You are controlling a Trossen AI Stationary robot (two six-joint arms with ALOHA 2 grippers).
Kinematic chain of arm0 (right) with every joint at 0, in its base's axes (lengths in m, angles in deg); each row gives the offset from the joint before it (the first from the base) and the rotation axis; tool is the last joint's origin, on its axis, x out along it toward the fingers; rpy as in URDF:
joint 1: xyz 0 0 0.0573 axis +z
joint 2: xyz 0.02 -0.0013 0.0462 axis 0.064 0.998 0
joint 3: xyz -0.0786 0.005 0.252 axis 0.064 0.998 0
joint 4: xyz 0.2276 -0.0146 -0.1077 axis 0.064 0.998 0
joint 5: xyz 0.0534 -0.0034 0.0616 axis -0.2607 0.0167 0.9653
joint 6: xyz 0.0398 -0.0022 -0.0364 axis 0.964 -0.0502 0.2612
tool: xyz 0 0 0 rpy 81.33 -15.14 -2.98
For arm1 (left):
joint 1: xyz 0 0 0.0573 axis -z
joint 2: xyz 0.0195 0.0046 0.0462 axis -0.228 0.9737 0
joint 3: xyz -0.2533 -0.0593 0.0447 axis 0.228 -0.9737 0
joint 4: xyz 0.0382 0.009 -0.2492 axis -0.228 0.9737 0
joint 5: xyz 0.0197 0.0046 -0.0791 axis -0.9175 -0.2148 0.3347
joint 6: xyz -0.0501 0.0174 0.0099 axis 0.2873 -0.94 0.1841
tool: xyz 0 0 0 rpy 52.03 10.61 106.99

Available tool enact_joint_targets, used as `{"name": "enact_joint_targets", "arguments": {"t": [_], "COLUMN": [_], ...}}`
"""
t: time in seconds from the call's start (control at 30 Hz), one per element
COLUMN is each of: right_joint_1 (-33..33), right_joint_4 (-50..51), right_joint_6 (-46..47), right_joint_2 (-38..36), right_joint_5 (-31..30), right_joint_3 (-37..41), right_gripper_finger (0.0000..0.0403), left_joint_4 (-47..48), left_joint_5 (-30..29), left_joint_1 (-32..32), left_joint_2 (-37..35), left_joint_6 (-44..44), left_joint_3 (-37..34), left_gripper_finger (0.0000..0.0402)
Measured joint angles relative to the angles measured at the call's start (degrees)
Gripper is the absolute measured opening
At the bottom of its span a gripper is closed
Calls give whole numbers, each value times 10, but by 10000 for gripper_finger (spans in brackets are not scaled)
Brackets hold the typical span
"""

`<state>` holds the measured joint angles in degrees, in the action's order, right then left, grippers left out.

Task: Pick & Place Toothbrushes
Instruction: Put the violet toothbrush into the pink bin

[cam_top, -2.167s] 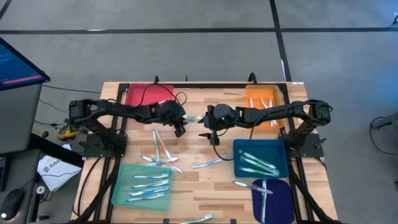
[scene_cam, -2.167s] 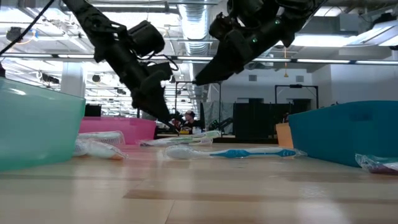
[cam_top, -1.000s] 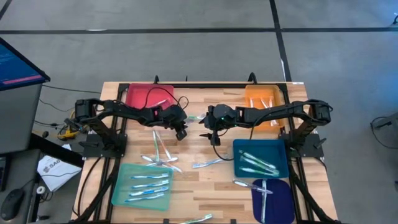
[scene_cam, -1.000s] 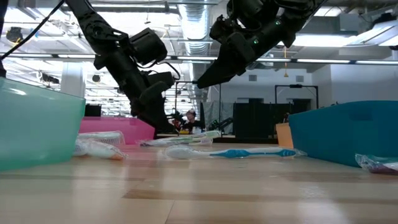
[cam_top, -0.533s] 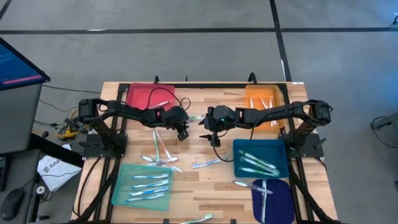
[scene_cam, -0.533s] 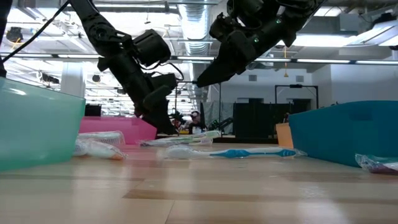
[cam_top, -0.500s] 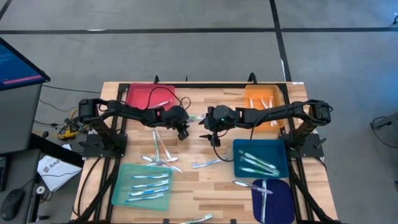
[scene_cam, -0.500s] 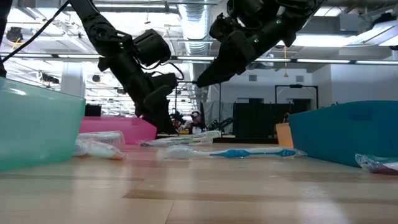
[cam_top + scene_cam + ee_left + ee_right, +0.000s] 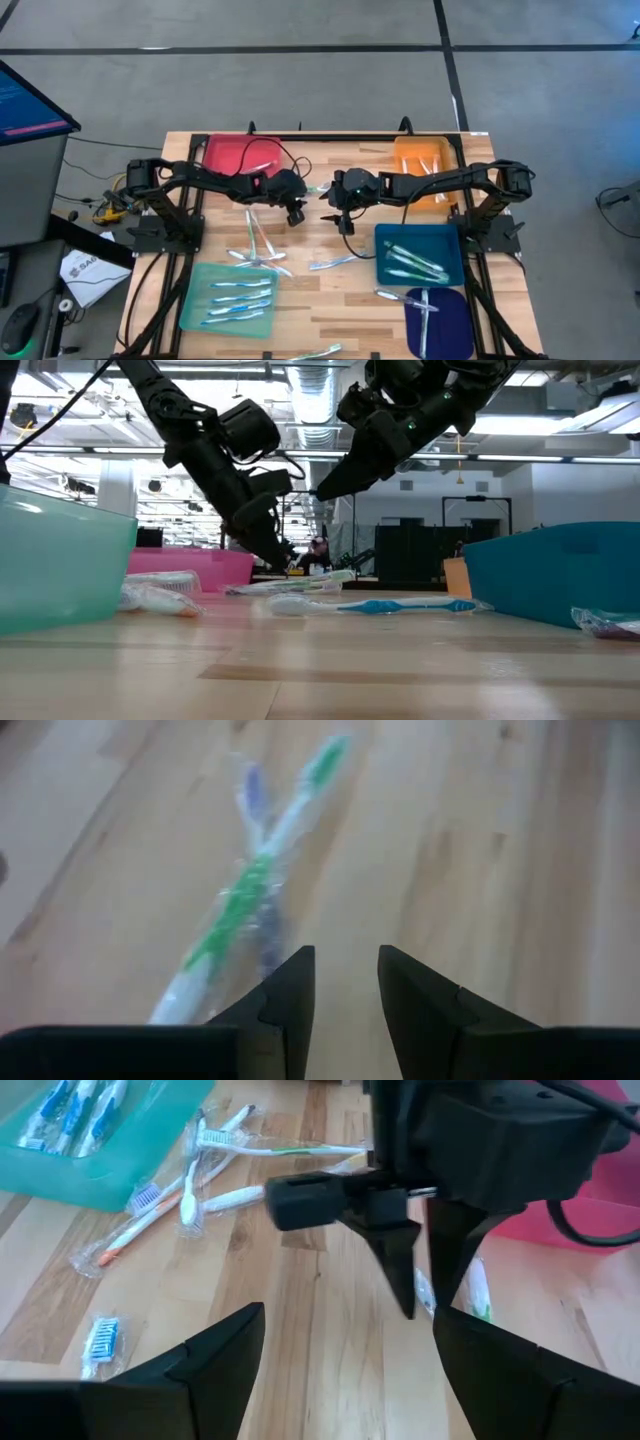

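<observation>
From above, the left end effector [image 9: 294, 215] points down near the middle of the surface [image 9: 310, 305], just past the red tray [image 9: 225, 155], with a green toothbrush [image 9: 312, 189] lying just beside it toward the far edge; the right end effector [image 9: 330, 197] hangs close by on the brush's other side. Its fingers are too small here to judge. In the low view the left end effector [image 9: 283, 557] reaches nearly to the surface beside the brush [image 9: 335, 574], whose near part merges with other wrapped brushes; the right end effector [image 9: 318, 491] is well above. The left wrist view shows its fingers [image 9: 290, 995] a narrow gap apart, gripping nothing, the wrapped brush [image 9: 250, 890] lying off to one side, its lower end cut off. The right wrist view shows its own fingers [image 9: 215, 1345] spread wide and empty, the left end effector [image 9: 420, 1285] ahead partly hiding the brush [image 9: 478, 1295].
</observation>
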<state>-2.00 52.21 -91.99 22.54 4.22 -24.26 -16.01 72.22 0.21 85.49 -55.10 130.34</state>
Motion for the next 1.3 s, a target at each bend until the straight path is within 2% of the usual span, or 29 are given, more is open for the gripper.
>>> {"name": "enact_joint_targets", "arguments": {"t": [0.37,0.73,0.93,1.07,1.2,1.3], "right_joint_1": [1,3,8,8,8,8], "right_joint_4": [0,0,2,3,8,12], "right_joint_6": [3,4,4,4,5,7], "right_joint_2": [0,0,0,0,0,0], "right_joint_5": [0,0,0,0,0,0], "right_joint_3": [0,0,0,0,0,0], "right_gripper_finger": [285,285,285,285,285,285], "left_joint_4": [27,22,32,64,79,81], "left_joint_5": [-5,10,29,34,35,30], "left_joint_1": [6,-6,-7,-7,-3,3], "left_joint_2": [10,92,103,104,111,114], "left_joint_6": [0,-10,-6,4,7,10], "left_joint_3": [9,42,60,64,65,65], "left_gripper_finger": [106,106,104,81,23,6]}}
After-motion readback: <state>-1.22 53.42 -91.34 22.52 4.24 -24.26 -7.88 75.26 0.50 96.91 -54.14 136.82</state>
